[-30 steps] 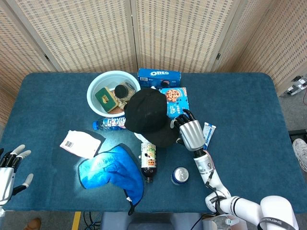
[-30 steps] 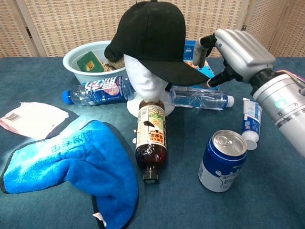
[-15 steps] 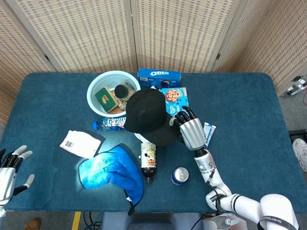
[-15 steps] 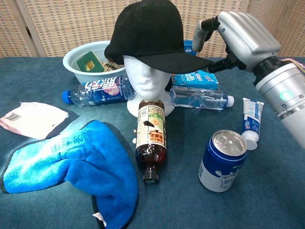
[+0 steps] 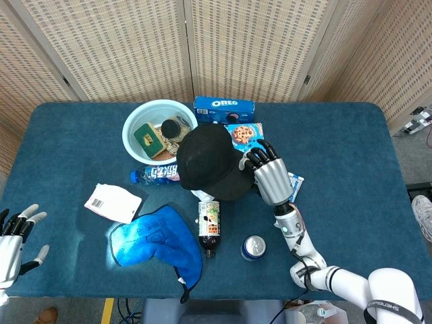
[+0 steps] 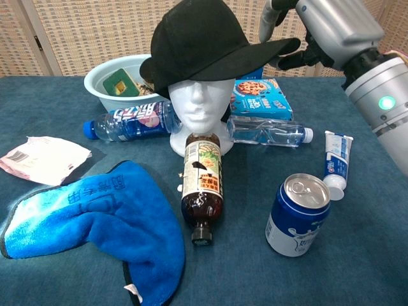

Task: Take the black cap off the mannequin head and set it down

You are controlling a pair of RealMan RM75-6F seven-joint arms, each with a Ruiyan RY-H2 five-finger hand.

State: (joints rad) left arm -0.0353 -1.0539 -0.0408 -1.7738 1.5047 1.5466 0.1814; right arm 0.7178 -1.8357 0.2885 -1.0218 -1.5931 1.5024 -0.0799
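A black cap [image 6: 204, 41] sits tilted on the white mannequin head [image 6: 199, 105], its brim lifted up and to the right. My right hand [image 6: 325, 32] pinches the tip of that brim. From above, the black cap [image 5: 209, 162] hides the mannequin head, and my right hand [image 5: 270, 177] grips its right edge. My left hand [image 5: 12, 239] hovers at the table's near left corner, fingers spread, holding nothing.
Around the mannequin lie a blue-label bottle [image 6: 131, 121], a clear bottle [image 6: 268, 131], a brown bottle [image 6: 203, 185], a blue can [image 6: 296, 213], a toothpaste tube [image 6: 336, 162], a cookie box [image 6: 264, 102], a blue cloth [image 6: 95, 220], a white packet [image 6: 41, 158] and a full white bowl [image 5: 156, 131].
My right hand has risen, lifting the cap's brim off the mannequin's forehead, so the white face now shows. The left hand has barely moved.
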